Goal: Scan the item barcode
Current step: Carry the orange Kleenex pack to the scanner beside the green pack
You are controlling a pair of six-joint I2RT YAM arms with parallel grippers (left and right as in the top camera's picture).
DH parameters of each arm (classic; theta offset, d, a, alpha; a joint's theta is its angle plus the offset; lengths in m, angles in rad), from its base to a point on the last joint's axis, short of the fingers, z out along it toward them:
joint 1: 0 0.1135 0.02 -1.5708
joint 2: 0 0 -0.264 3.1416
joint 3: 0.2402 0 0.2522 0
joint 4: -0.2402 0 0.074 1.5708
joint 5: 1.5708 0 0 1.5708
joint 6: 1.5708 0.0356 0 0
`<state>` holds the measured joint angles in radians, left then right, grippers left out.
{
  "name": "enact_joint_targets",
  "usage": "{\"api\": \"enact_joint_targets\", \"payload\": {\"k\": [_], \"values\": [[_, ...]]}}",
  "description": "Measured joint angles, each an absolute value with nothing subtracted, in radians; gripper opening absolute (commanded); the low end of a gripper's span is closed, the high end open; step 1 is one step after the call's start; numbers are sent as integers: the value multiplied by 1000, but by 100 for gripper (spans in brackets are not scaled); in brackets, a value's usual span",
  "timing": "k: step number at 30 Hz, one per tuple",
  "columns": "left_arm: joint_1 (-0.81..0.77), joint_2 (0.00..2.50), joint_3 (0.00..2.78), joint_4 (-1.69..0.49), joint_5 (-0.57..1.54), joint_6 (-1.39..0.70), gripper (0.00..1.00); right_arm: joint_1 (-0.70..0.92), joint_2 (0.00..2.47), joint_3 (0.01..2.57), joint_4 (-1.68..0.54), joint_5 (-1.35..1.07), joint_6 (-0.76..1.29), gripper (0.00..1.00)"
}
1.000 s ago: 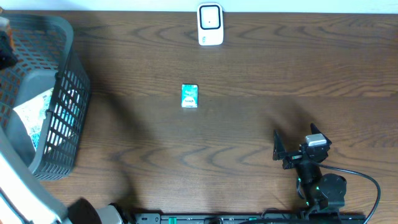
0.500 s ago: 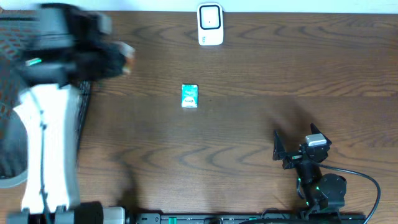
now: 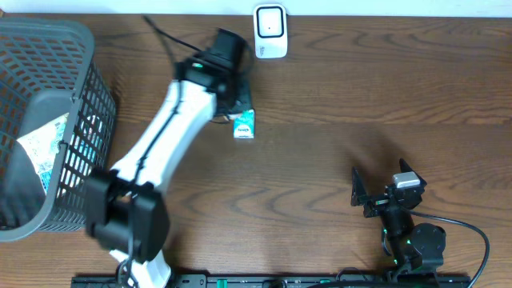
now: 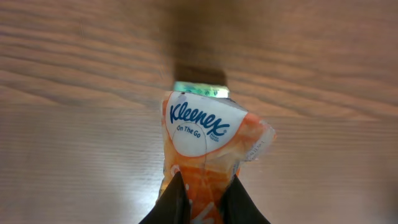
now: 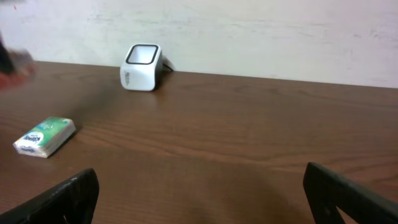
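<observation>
Tissue pack (image 4: 205,143), orange with a white Kleenex label, is held clear of the counter (image 3: 360,96) by the left tool (image 4: 205,190). The tool's 2 fingers are clamped on the lower end of the wrapper. Only that 1 end is gripped, and the rest of the wrapper is seen crumpled and flared above the fingers. No barcode is seen on the face turned toward the wrist camera, so which side carries it cannot be told.

Directly under the held item, a green pack (image 3: 244,124) is lying flat on the counter, its edge showing just past the orange wrapper. The white scanner (image 3: 270,32) is set at the far edge of the counter, near the left tool but apart from it, with its dark window turned upward as far as can be judged. A grey basket (image 3: 80,96) with more goods in it is placed at the left end. The right tool (image 3: 382,182) is parked at the near right, fingers spread wide with nothing between them.

The carry to the open counter beside the green pack is judged to be under way. A failed read is the main risk, since the code may be turned away from the window or creased in the soft wrapper. The wrapper could also slip out of so small a grip. On a low pass the green pack could be knocked, or the light scanner pushed.
</observation>
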<state>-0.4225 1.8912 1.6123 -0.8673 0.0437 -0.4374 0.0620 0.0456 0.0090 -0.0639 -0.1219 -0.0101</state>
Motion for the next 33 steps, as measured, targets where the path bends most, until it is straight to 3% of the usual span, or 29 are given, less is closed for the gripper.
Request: {"api": "enact_joint_targets", "payload": {"k": [8,19,23,25,30,33], "values": [[-503,2042,1612,-829,-41,-490,8,62,46,9,-64,-122,-10,99],[-556,2048,1612,-760,-67,-498,9,62,46,9,-64,-122,-10,99],[-577,2048,1612,-759,-72,-495,46,62,46,9,-64,-122,-10,99],[-579,2048,1612,-758,-76,-496,56,62,46,9,-64,-122,-10,99],[-577,2048,1612,-735,-82,-502,57,62,46,9,-64,-122,-10,99],[-577,2048,1612,-711,-82,-497,51,62,46,9,-64,-122,-10,99]]}}
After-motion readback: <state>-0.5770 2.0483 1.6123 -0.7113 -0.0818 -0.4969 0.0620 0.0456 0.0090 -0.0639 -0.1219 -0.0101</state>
